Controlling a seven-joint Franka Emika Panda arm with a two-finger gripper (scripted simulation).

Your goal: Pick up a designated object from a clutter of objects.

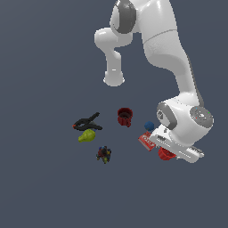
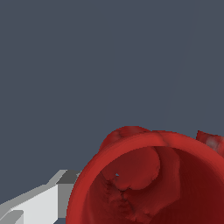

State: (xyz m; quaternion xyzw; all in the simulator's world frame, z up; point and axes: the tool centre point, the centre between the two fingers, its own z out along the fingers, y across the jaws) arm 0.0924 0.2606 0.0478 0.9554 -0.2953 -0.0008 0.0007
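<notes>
1. This is a simulated test scene, not a real room: everything looks computer-drawn, with flat shading and blocky edges.
2. The surface (image 1: 40, 187) is one plain slate-grey plane filling both views, with no walls or furniture in sight.
3. A white robot arm (image 1: 171, 53) stands on it.
4. Small unrelated objects lie scattered: a clamp (image 1: 87, 123), a pear (image 1: 87, 136), a mug (image 1: 125, 116).

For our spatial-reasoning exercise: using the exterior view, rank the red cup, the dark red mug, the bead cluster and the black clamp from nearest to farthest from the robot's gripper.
1. Red cup: directly under the gripper, partly hidden by it.
2. Dark red mug: toward the exterior view's left, farther back.
3. Bead cluster: farther left, toward the front.
4. Black clamp: farthest left, beside the pear.
</notes>
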